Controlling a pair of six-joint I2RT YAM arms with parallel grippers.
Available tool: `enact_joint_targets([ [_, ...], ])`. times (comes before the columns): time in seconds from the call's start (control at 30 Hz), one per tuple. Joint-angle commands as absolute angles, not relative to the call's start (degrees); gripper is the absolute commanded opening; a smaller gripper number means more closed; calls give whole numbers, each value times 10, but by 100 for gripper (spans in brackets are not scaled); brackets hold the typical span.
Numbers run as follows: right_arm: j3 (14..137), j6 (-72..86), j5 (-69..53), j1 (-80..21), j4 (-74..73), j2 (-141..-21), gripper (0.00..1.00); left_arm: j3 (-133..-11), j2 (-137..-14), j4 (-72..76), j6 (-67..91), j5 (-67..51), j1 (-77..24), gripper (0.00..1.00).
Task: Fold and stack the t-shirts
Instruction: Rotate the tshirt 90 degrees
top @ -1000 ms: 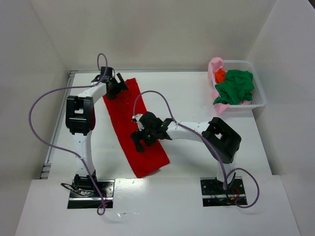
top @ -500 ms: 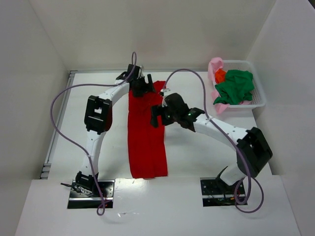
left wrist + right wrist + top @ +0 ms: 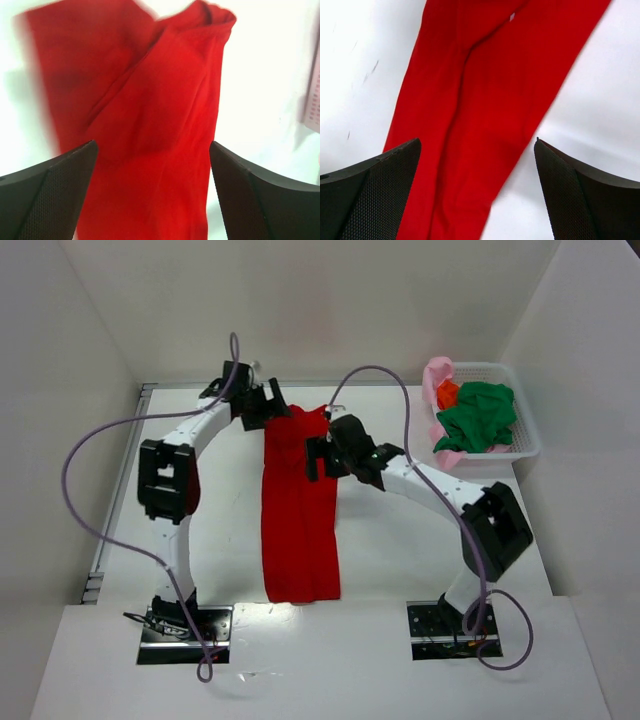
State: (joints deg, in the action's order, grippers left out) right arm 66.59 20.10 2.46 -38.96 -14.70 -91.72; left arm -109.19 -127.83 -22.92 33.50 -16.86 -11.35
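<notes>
The bright red t-shirt [image 3: 298, 510] lies flat on the table as a long narrow strip running from the back to the front edge. My left gripper [image 3: 266, 406] is open just above its far left corner; in the left wrist view the gripper [image 3: 152, 145] has its fingers wide apart over the red cloth [image 3: 150, 115]. My right gripper [image 3: 318, 456] is open over the strip's right edge; in the right wrist view the gripper [image 3: 477, 141] hangs above the red cloth [image 3: 485, 100]. The dark green [image 3: 480, 416], pale pink [image 3: 436, 375] and orange [image 3: 447, 392] t-shirts lie crumpled in the basket.
The white lattice basket [image 3: 527, 436] stands at the back right corner. White walls close in the table at the back and both sides. Purple cables loop off both arms. Bare white table [image 3: 420, 530] lies to the right of the strip.
The red strip has swung from a diagonal to straight front-to-back and shifted right. Both grippers moved to its far end; the left one then drew back a little to the left.
</notes>
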Motion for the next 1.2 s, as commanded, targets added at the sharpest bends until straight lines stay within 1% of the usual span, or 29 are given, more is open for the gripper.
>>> enact_joint_targets([
  [0.0, 768, 193, 73, -385, -164, -991, 99, -997, -1132, -179, 347, -176, -79, 100],
  [0.03, 821, 186, 81, -385, -173, -1010, 99, -965, -1111, -172, 358, -176, -70, 100],
  [0.07, 846, 181, 93, -385, -178, -1027, 99, -935, -1094, -167, 364, -176, -52, 100],
  [0.1, 872, 181, 98, -385, -184, -1044, 99, -879, -1059, -155, 364, -176, -46, 100],
  [0.23, 1026, 181, 134, -385, -226, -1149, 99, -785, -1001, -143, 364, -197, -35, 100],
  [0.3, 1071, 175, 141, -385, -232, -1185, 99, -759, -981, -143, 375, -207, -35, 98],
  [0.37, 1122, 167, 141, -385, -248, -1230, 95, -723, -968, -138, 382, -232, -35, 97],
  [0.5, 1192, 162, 128, -385, -254, -1289, 86, -676, -933, -138, 382, -232, -54, 96],
  [0.6, 1243, 162, 116, -390, -274, -1335, 80, -662, -933, -138, 377, -248, -54, 90],
  [0.73, 1326, 156, 116, -396, -319, -1403, 80, -650, -933, -138, 366, -265, -69, 87],
  [0.8, 1367, 156, 116, -396, -335, -1425, 80, -650, -939, -138, 366, -277, -77, 87],
  [1.07, 1407, 156, 110, -396, -342, -1472, 80, -631, -959, -138, 340, -300, -127, 87],
  [1.17, 1425, 156, 110, -396, -342, -1486, 76, -631, -973, -138, 340, -287, -149, 87],
])
